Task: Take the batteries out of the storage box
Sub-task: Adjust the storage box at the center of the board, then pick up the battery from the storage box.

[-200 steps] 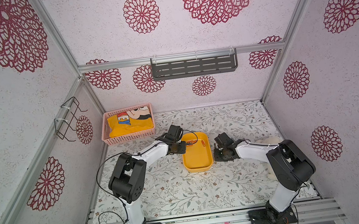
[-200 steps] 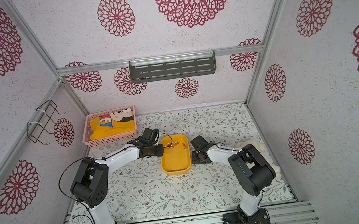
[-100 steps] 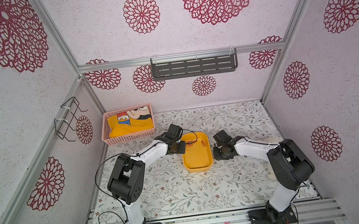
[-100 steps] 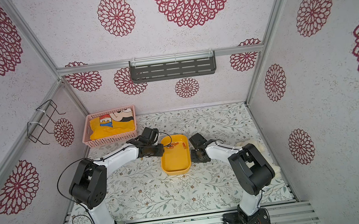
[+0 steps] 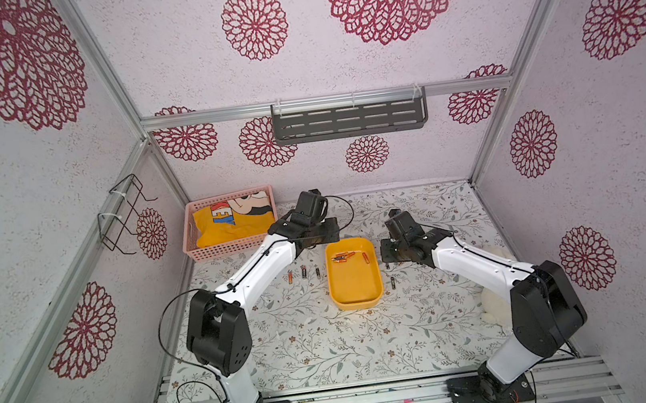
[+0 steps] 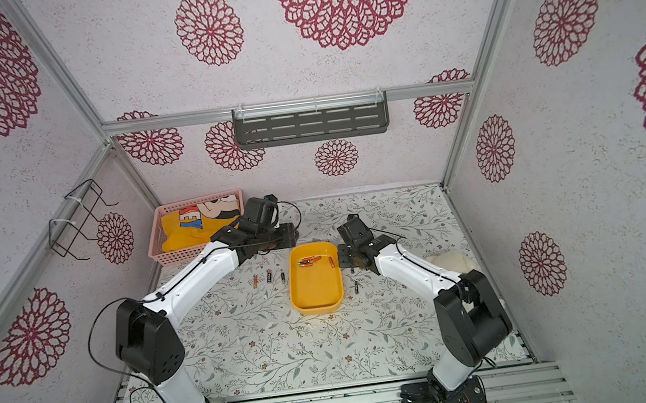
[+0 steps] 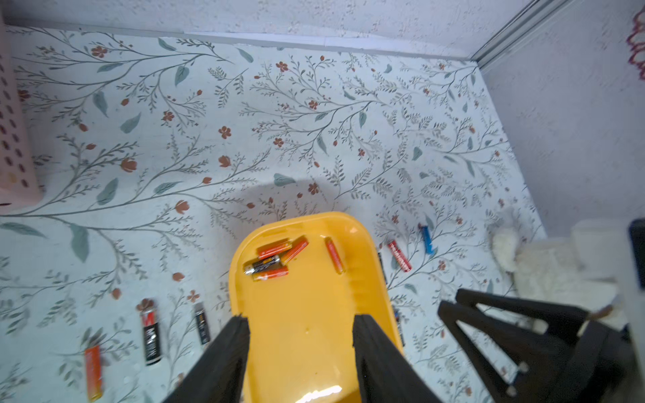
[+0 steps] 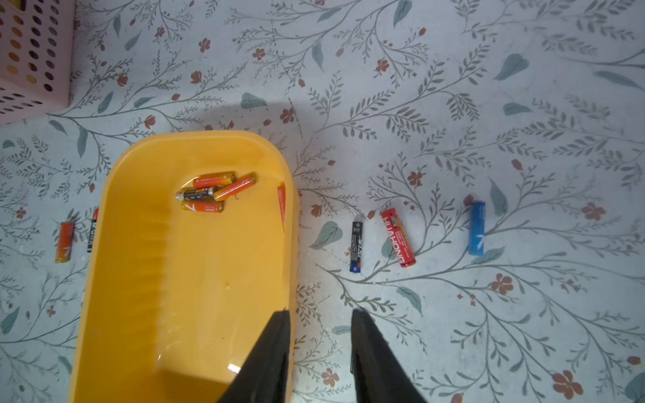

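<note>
Fingers [image 7: 223, 356] apart on left gripper [image 7: 302, 317] and right gripper [image 8: 321, 311], empty — mid-unloading; batteries [image 5: 342, 256] at storage box's [image 5: 357, 286] upper end need pinching out.

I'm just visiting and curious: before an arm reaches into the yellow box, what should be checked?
1. left gripper open, empty: ok.
2. right gripper open, empty: ok.
3. storage box emptied: not ok, five batteries inside.
4. four-battery cluster separable: not ok, they touch one another.
5. lone orange battery clear of the box wall: not ok, it lies right beside it.
6. Grippers apart from each other: ok.
</note>
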Action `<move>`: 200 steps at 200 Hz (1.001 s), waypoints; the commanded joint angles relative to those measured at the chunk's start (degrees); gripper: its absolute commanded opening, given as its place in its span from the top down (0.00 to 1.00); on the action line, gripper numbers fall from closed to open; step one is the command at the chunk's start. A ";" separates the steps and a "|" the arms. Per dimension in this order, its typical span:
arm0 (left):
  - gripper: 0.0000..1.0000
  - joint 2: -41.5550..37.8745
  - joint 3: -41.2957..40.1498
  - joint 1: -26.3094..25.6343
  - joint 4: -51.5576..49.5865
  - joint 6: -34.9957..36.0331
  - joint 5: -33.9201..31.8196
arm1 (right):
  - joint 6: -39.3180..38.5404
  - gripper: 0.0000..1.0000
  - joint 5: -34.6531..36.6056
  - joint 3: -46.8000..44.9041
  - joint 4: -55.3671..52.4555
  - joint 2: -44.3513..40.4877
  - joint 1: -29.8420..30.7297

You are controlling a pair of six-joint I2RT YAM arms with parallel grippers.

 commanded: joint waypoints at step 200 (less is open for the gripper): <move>0.55 28.22 21.42 -6.97 -9.42 -11.15 2.45 | -1.03 0.59 13.66 -13.57 10.64 -18.04 -2.27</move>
